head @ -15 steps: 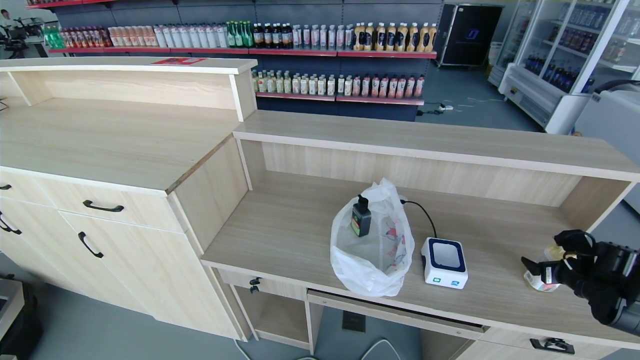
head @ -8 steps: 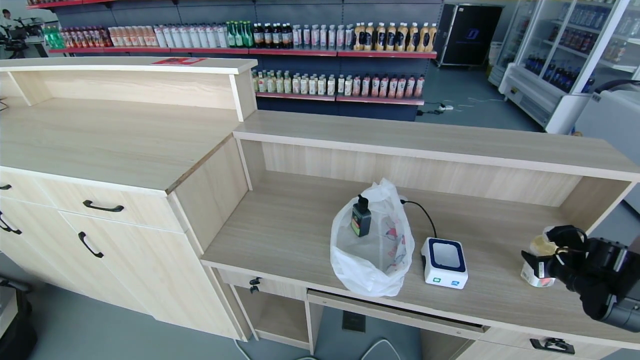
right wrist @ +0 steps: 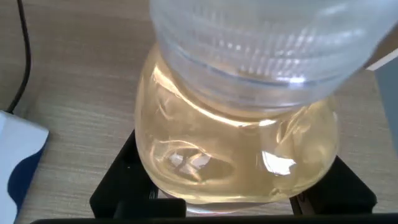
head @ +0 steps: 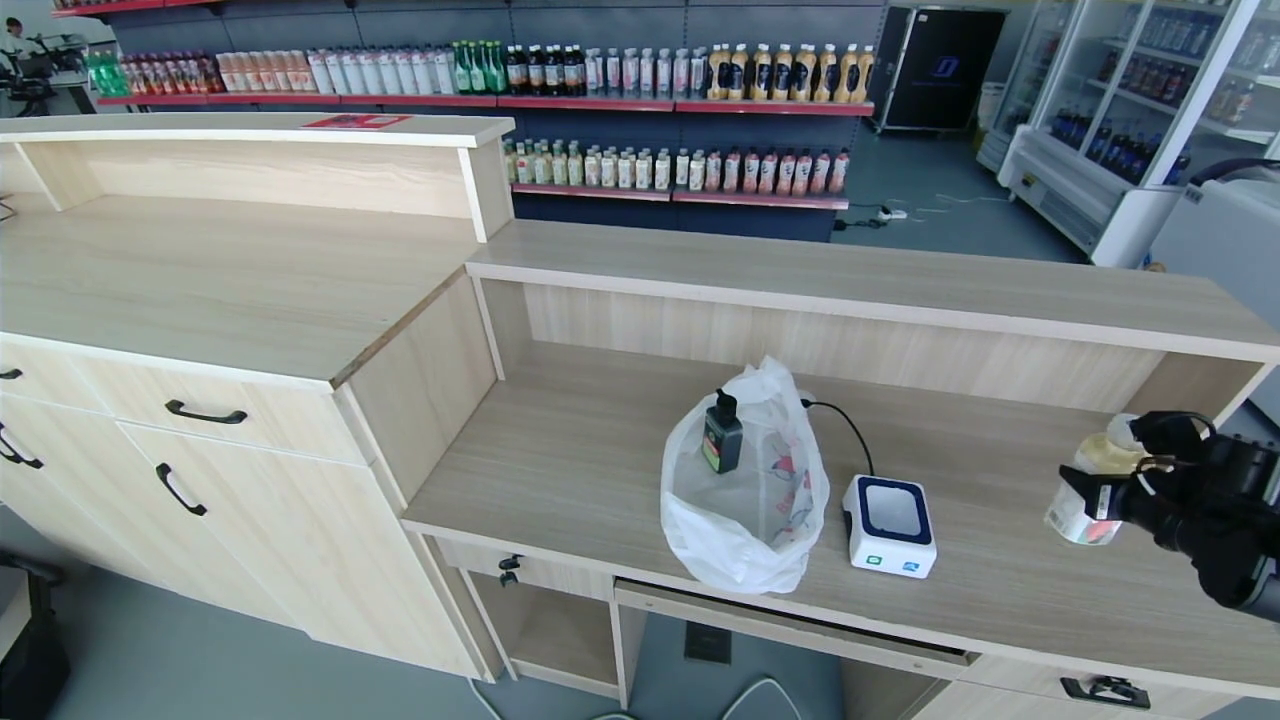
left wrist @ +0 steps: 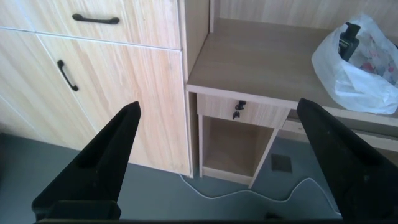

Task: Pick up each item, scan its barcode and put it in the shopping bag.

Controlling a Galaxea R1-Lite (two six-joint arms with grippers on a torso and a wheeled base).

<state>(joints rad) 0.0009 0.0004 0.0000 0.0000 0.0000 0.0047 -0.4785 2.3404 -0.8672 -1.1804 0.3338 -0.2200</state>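
My right gripper (head: pixel 1108 487) is shut on a clear bottle of yellow liquid (head: pixel 1092 482), lifted a little above the right end of the lower counter (head: pixel 580 450). From the right wrist, the bottle (right wrist: pixel 239 149) is close up with dark fingers (right wrist: pixel 121 190) on both sides of it. A white plastic shopping bag (head: pixel 745 510) sits open mid-counter with a dark bottle (head: pixel 721 434) inside. The white scanner (head: pixel 889 525) with a dark window lies just right of the bag. My left gripper (left wrist: pixel 217 162) hangs open off the counter's left front, the bag (left wrist: pixel 360 62) far beyond it.
A black cable (head: pixel 845 425) runs from the scanner to the back of the counter. A raised ledge (head: pixel 860 285) borders the rear, and a taller cabinet (head: pixel 220 290) stands on the left. Drink shelves (head: pixel 600 100) and fridges (head: pixel 1130 120) line the room behind.
My right gripper has raised the yellow bottle off the counter and tipped it slightly. The bag, scanner and left arm have stayed put.
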